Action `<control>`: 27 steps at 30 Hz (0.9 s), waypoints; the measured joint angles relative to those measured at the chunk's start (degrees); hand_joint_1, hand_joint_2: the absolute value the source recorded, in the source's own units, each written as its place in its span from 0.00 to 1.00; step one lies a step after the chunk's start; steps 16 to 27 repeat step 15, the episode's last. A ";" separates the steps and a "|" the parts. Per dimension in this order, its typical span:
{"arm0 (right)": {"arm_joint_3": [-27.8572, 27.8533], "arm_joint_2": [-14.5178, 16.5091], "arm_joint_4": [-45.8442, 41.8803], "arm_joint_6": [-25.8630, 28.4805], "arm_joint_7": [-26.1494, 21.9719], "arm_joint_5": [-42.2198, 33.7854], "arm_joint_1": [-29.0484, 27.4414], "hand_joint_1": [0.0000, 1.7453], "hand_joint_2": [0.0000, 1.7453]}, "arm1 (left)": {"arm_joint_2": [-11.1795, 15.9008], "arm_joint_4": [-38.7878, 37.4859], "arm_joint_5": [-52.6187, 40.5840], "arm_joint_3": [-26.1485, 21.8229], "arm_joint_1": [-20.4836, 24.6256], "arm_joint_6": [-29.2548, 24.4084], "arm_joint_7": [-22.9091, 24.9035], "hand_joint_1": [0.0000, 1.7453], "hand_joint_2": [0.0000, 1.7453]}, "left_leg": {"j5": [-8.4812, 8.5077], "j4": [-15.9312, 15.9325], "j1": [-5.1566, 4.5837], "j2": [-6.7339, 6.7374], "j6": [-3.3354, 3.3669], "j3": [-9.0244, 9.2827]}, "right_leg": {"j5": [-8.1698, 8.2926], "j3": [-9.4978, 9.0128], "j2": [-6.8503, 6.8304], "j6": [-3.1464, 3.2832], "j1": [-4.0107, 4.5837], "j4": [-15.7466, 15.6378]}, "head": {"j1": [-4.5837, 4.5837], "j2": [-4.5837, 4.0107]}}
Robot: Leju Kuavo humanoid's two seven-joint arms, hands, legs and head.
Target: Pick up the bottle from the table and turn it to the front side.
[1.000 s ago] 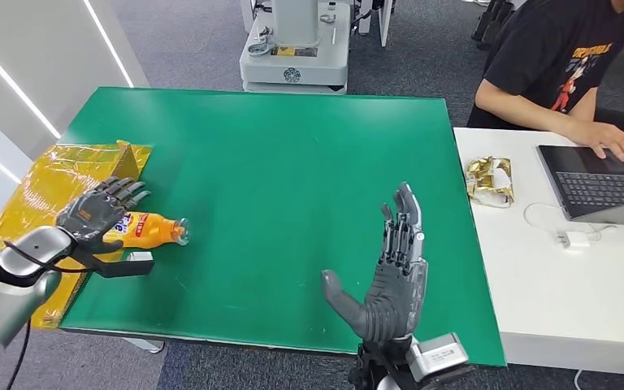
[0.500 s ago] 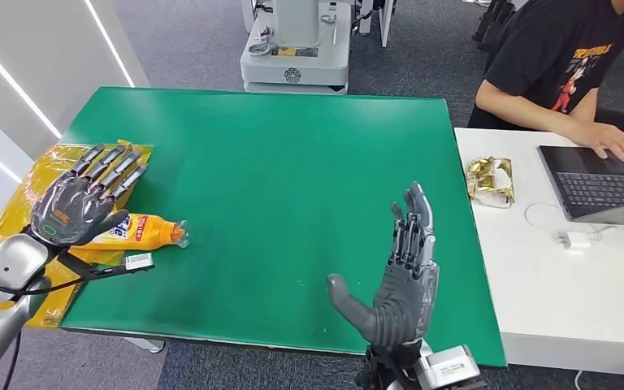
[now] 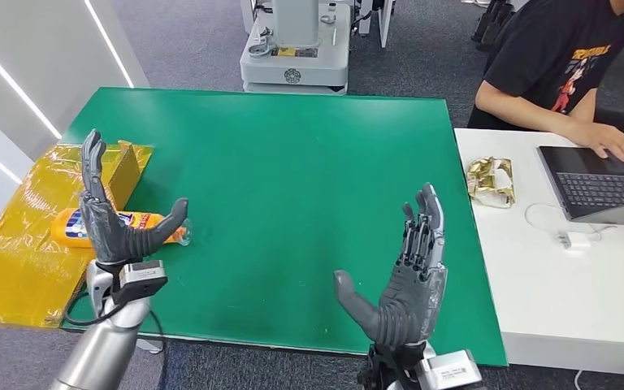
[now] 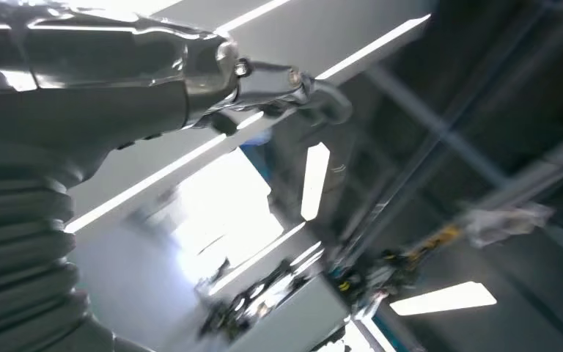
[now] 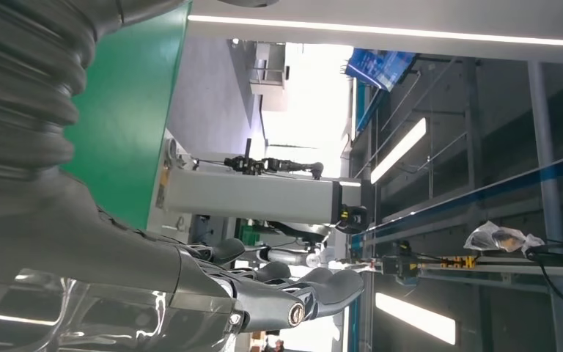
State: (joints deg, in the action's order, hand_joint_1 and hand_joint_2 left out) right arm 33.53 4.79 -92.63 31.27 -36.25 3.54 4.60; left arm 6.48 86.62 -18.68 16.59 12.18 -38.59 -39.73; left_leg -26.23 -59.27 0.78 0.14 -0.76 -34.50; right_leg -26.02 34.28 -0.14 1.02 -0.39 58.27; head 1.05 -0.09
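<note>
Lifted off the orange bottle, my left hand stands upright, fingers apart, bottle lying ungrasped at nine o'clock on the counter.

Both hands are dark grey with segmented black fingers and a chunky grey thumb. The left hand sits on a silver forearm with a boxy grey wrist block and a black cable looping off it. The right hand has the same wrist block and, close up, a ribbed grey thumb base.

Left robot hand lifted off bottle, fingers upright.
</note>
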 joint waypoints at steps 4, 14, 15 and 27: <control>-0.03 -0.02 -0.04 0.53 -0.49 0.28 -0.14 0.00 1.00 | -5.79 0.85 17.23 2.48 -1.50 6.55 -0.25 0.00 1.00 | -0.04 -0.02 -0.01 0.00 0.06 0.01 | 0.00 0.01 0.00 -0.01 -0.01 -0.02 | 0.02 0.00; -0.77 0.05 -1.80 0.97 2.35 5.06 -0.82 0.00 1.00 | -15.69 0.88 38.84 6.13 -4.80 20.97 0.10 0.00 1.00 | -0.07 -0.01 0.01 0.07 0.09 -0.01 | -0.02 0.05 0.06 -0.01 -0.01 -0.01 | 0.02 0.00; -0.81 0.06 -1.88 0.97 2.39 5.12 -0.85 0.00 1.00 | -15.89 0.86 38.89 6.15 -4.89 21.06 0.10 0.00 1.00 | -0.07 -0.01 0.01 0.07 0.09 0.00 | -0.02 0.05 0.06 -0.01 -0.01 -0.01 | 0.02 0.00; -0.81 0.06 -1.88 0.97 2.39 5.12 -0.85 0.00 1.00 | -15.89 0.86 38.89 6.15 -4.89 21.06 0.10 0.00 1.00 | -0.07 -0.01 0.01 0.07 0.09 0.00 | -0.02 0.05 0.06 -0.01 -0.01 -0.01 | 0.02 0.00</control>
